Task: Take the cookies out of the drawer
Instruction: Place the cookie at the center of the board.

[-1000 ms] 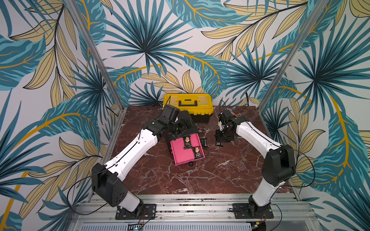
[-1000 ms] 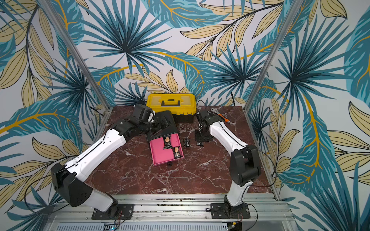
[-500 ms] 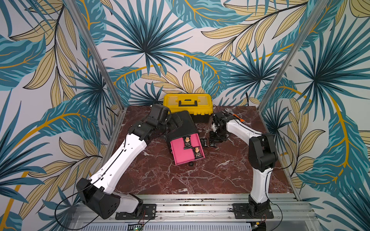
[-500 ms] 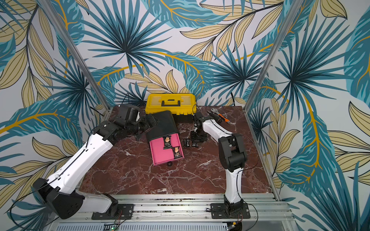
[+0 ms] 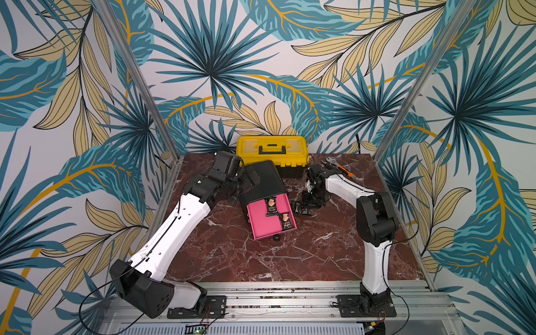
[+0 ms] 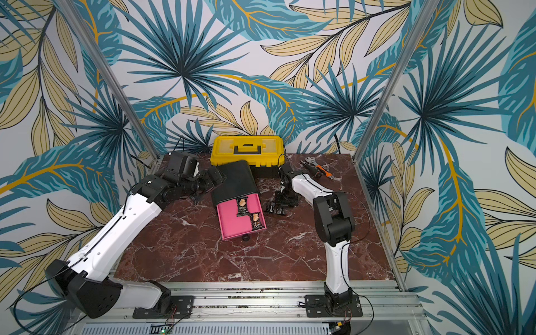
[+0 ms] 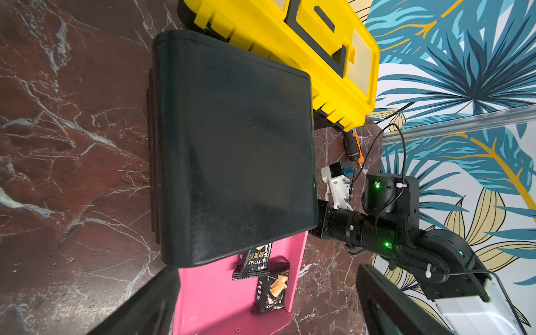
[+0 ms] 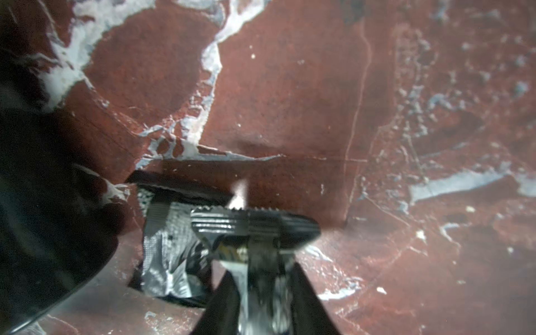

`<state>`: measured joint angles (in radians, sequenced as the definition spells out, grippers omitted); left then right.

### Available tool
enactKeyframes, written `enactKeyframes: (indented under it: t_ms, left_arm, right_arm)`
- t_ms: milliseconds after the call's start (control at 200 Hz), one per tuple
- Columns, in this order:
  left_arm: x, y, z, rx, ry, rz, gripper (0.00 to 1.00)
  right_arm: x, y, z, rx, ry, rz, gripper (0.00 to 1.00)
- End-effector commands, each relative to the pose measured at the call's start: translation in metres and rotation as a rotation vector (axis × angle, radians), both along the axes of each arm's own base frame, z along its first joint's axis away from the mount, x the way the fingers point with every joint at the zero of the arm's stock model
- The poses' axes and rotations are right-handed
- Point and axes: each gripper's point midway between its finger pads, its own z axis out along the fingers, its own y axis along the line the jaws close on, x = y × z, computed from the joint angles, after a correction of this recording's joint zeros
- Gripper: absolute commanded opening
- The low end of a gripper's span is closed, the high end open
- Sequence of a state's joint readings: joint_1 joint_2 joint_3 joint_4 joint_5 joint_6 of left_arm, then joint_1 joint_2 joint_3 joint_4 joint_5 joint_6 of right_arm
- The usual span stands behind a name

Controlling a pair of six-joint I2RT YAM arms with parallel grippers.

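The right gripper (image 8: 261, 278) has dropped to the table (image 5: 290, 261) just beside the pink drawer (image 5: 261, 224) with a black packet (image 8: 252, 229) between its jaws, hold impossible to tell, next to 1 delivered packet (image 8: 171, 252), so 2 cookies (image 5: 272, 207) remain inside; the left gripper (image 5: 251, 179) stands apart.

2 cookies (image 5: 271, 206) in drawer (image 5: 262, 224), toolbox (image 5: 271, 149) behind its case (image 5: 265, 179) — another pkt (image 8: 171, 246) on table (image 5: 290, 258), right of drawer.

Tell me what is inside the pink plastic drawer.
Two black wrapped cookie packets lie in the pulled-out part of the pink plastic drawer. Its rear part is covered by the black box-shaped housing, so anything there cannot be seen.
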<state>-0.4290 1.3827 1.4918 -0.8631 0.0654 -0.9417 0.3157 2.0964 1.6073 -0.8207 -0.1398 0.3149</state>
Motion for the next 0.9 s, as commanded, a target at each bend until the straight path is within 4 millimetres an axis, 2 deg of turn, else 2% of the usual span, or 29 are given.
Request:
enactKeyframes:
  t_ms: [0, 85, 205, 341, 431, 516, 611, 716, 856, 896]
  left_arm:
    - [-0.004, 0.012, -0.009, 0.013, 0.019, 0.006, 1.0]
    - [-0.006, 0.02, -0.012, 0.0, 0.03, 0.019, 1.0]
    - [-0.01, 0.029, -0.012, 0.007, 0.029, 0.029, 1.0]
    - [-0.016, 0.039, -0.016, 0.02, 0.05, 0.021, 1.0]
    - [-0.019, 0.041, -0.028, -0.031, 0.095, 0.0, 1.0]
    - [-0.021, 0.04, -0.039, -0.148, 0.152, -0.025, 1.0]
    - [-0.018, 0.041, -0.037, -0.177, 0.127, -0.039, 1.0]
    - [-0.003, 0.042, -0.036, -0.189, 0.091, -0.042, 1.0]
    - [0.009, 0.024, -0.031, -0.251, 0.144, -0.148, 1.0]
    - [0.011, 0.02, -0.035, -0.245, 0.148, -0.183, 1.0]
  right_arm:
    - [0.004, 0.006, 0.005, 0.024, -0.013, -0.014, 0.42]
    - [0.003, 0.005, 0.011, 0.026, -0.021, -0.025, 0.49]
    - [0.002, -0.001, 0.027, 0.013, -0.058, -0.049, 0.52]
    - [0.0, 0.0, 0.057, 0.054, -0.109, -0.095, 0.53]
    - [-0.008, 0.011, 0.08, 0.108, -0.139, -0.121, 0.53]
    - [-0.026, 0.028, 0.106, 0.164, -0.174, -0.139, 0.53]
    - [-0.047, 0.043, 0.133, 0.179, -0.254, -0.141, 0.53]
    - [-0.061, 0.064, 0.158, 0.224, -0.34, -0.151, 0.53]
    - [-0.078, 0.101, 0.183, 0.318, -0.423, -0.154, 0.53]
    - [-0.082, 0.111, 0.188, 0.329, -0.459, -0.136, 0.53]
